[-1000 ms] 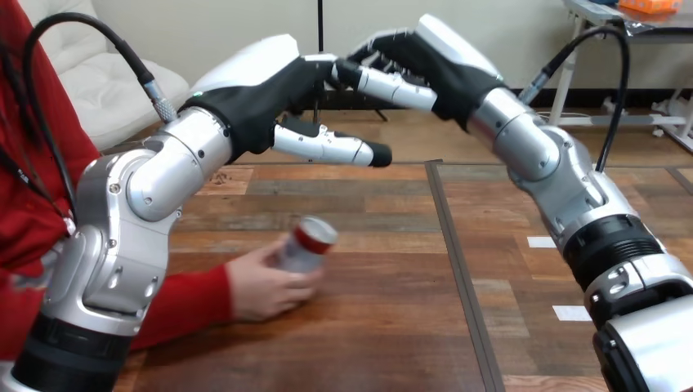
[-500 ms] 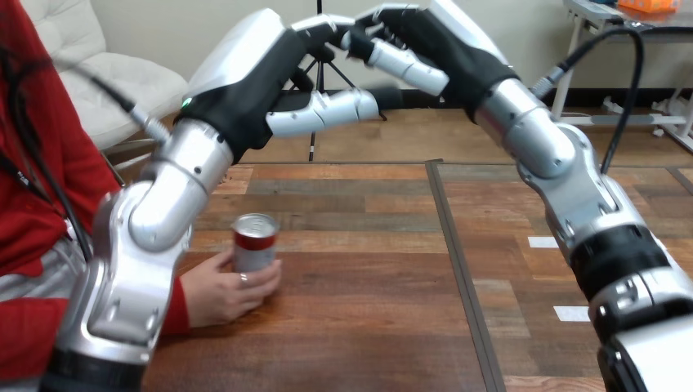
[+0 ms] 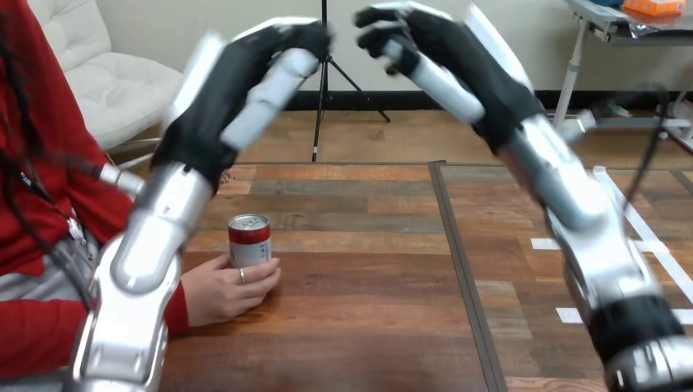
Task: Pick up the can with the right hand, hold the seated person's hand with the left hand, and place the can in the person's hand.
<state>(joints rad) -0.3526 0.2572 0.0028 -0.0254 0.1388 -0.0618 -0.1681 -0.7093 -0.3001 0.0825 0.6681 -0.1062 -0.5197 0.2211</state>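
Now | left robot hand [image 3: 237, 98] raised, fingers bent | right robot hand [image 3: 449, 57] raised, grip unclear

- A red and silver can [image 3: 249, 239] stood upright on the table [image 3: 351, 318], left of centre.
- The person's hand [image 3: 219, 291] curled round its lower part.

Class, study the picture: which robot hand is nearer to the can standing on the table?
Left. The left robot hand hangs high, almost straight above the can; the right robot hand is equally high but well off to the can's right.
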